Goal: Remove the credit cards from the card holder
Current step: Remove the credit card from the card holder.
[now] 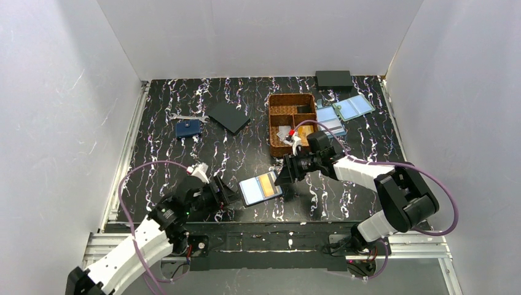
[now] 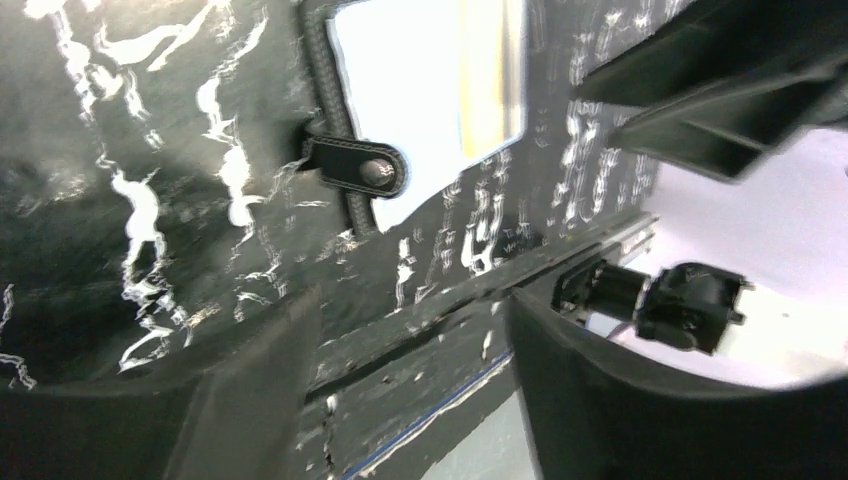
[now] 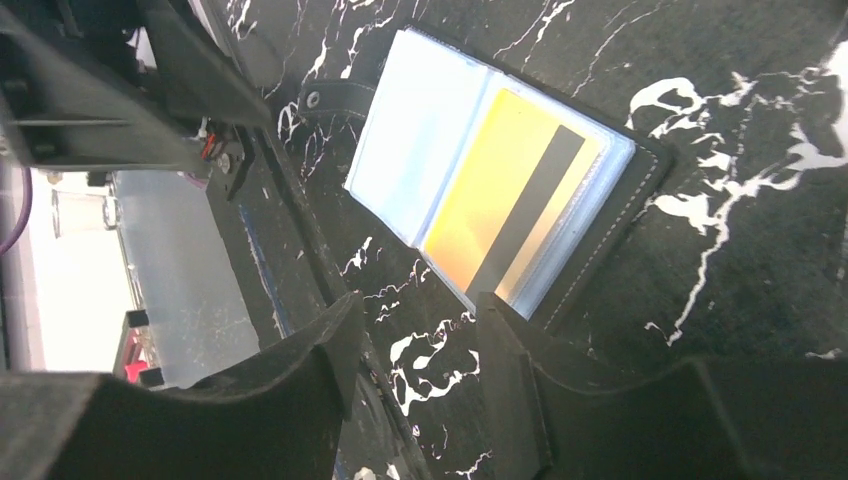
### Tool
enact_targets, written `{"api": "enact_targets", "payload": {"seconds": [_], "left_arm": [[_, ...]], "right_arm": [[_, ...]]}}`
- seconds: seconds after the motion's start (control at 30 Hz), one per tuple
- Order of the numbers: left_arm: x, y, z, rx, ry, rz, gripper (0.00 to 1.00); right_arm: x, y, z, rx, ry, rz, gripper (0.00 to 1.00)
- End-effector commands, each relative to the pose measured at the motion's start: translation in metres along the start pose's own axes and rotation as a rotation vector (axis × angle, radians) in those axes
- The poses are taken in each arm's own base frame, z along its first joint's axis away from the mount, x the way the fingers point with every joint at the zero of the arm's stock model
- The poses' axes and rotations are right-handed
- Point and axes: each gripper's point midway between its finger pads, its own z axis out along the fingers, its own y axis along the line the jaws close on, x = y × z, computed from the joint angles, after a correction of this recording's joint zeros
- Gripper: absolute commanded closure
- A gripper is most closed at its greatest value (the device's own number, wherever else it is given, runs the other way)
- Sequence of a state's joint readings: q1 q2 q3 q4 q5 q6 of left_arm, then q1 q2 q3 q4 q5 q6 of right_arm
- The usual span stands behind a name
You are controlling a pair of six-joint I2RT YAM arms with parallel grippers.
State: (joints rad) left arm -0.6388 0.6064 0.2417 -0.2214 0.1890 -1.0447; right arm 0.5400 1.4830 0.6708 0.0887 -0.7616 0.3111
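The card holder [image 1: 260, 188] lies spread open and flat on the bench [image 1: 246, 147], low and near the middle of the overhead view. There's the orange-gold credit card [image 1: 266, 184] sitting in its right-hand leaf, and the right wrist view shows the card's black stripe plainly under the clear sleeve. The other leaf shows pale blue, with the snap tab [image 2: 355, 165] sticking out from the black rim. The left jaws hang just to the left of the holder in the overhead view. They're spread wide with nothing between them and no contact with the holder. The right jaws sit just off the holder's upper right corner. They're parted too and grip nothing, and their two dark fingers [image 3: 300, 390] frame the holder's near edge in the wrist view. Further up the frame stands a brown woven basket [image 1: 272, 123]. Two pale blue holders [image 1: 355, 107] lie to its right, with a navy wallet [image 1: 187, 128] well off at the upper left.
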Motion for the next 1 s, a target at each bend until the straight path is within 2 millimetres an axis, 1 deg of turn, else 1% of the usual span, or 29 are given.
{"api": "enact_targets", "payload": {"seconds": [0.0, 0.03, 0.1, 0.13, 0.17, 0.23, 0.3, 0.33, 0.43, 0.47, 0.53, 0.67, 0.87, 0.97], "left_arm": [[-0.003, -0.008, -0.009, 0.1, -0.054, 0.025, 0.18], [-0.005, -0.021, -0.008, 0.178, -0.069, 0.023, 0.04], [-0.01, -0.05, -0.008, 0.34, -0.082, -0.002, 0.02], [-0.012, -0.059, -0.008, 0.379, -0.084, -0.001, 0.02], [-0.013, -0.066, -0.007, 0.392, -0.074, 0.017, 0.03], [-0.013, -0.076, -0.004, 0.38, -0.028, 0.072, 0.14], [-0.014, -0.084, 0.002, 0.36, 0.015, 0.098, 0.29], [-0.014, -0.086, 0.009, 0.34, 0.034, 0.103, 0.35], [-0.021, -0.092, 0.021, 0.316, 0.042, 0.114, 0.46], [-0.024, -0.094, 0.024, 0.313, 0.038, 0.116, 0.47], [-0.03, -0.097, 0.033, 0.3, 0.029, 0.108, 0.48], [-0.034, -0.09, 0.053, 0.248, 0.032, 0.08, 0.48], [-0.031, -0.079, 0.079, 0.207, 0.071, 0.045, 0.48], [-0.03, -0.074, 0.088, 0.184, 0.085, 0.041, 0.49]], "right_arm": [[-0.002, 0.003, 0.011, -0.011, 0.01, -0.07, 0.47], [-0.003, 0.001, 0.013, 0.002, 0.016, -0.078, 0.48], [-0.009, -0.003, 0.018, 0.022, 0.026, -0.089, 0.5], [-0.011, -0.004, 0.021, 0.024, 0.038, -0.095, 0.5], [-0.013, -0.005, 0.024, 0.03, 0.049, -0.097, 0.51], [-0.011, -0.009, 0.028, 0.044, 0.069, -0.096, 0.51], [-0.007, -0.013, 0.03, 0.056, 0.074, -0.088, 0.51], [-0.006, -0.014, 0.03, 0.061, 0.072, -0.086, 0.51], [-0.007, -0.017, 0.03, 0.077, 0.067, -0.08, 0.51], [-0.007, -0.019, 0.03, 0.087, 0.067, -0.077, 0.51], [-0.005, -0.023, 0.031, 0.106, 0.069, -0.072, 0.51], [-0.001, -0.028, 0.033, 0.115, 0.083, -0.052, 0.54], [0.003, -0.032, 0.035, 0.119, 0.099, -0.037, 0.59], [0.005, -0.032, 0.036, 0.119, 0.106, -0.029, 0.59]]}}
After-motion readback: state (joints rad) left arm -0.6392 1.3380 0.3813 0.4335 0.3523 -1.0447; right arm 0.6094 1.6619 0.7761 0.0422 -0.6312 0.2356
